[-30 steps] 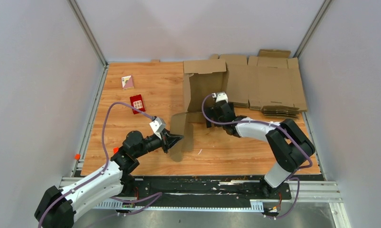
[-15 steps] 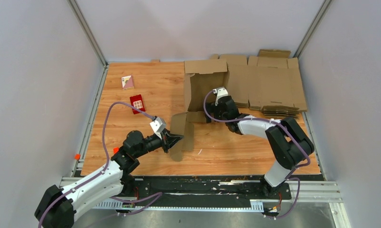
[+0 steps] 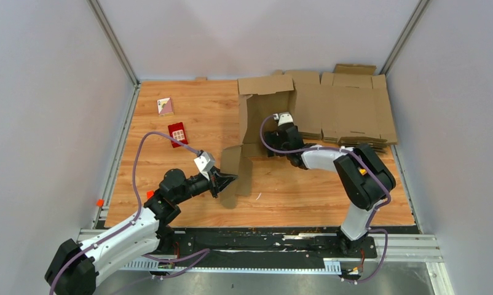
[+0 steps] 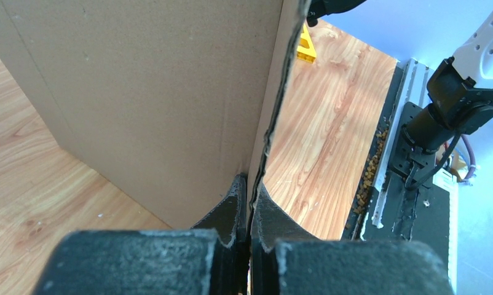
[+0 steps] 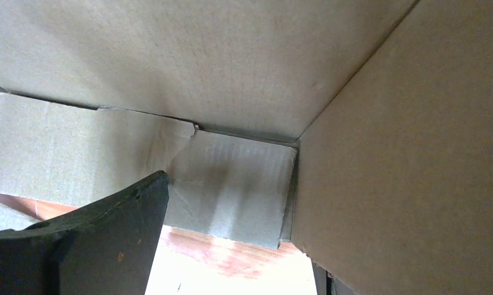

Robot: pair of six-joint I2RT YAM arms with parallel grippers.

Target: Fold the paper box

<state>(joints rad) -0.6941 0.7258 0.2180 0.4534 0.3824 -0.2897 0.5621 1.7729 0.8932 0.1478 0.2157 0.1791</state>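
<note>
The paper box (image 3: pixel 258 110) is plain brown cardboard, half raised at the middle back of the table, with walls standing and a long flap (image 3: pixel 232 165) reaching toward me. My left gripper (image 3: pixel 224 179) is shut on that flap's near edge; in the left wrist view the fingers (image 4: pixel 235 206) pinch the sheet (image 4: pixel 158 92) edge-on. My right gripper (image 3: pixel 278 136) is inside the box against its right wall. In the right wrist view one black finger (image 5: pixel 102 239) shows with a wide gap beside it. A cardboard wall (image 5: pixel 416 160) hides the other finger.
A pile of flat cardboard sheets (image 3: pixel 348 107) lies at the back right, just behind the right arm. A small red box (image 3: pixel 178 133) and a small pink and white card (image 3: pixel 165 106) lie at the back left. Grey walls enclose the table on three sides.
The right gripper has moved slightly back, deeper into the box along its right wall, and the box's top panel has shifted slightly. The left gripper still holds the flap in the same place.
</note>
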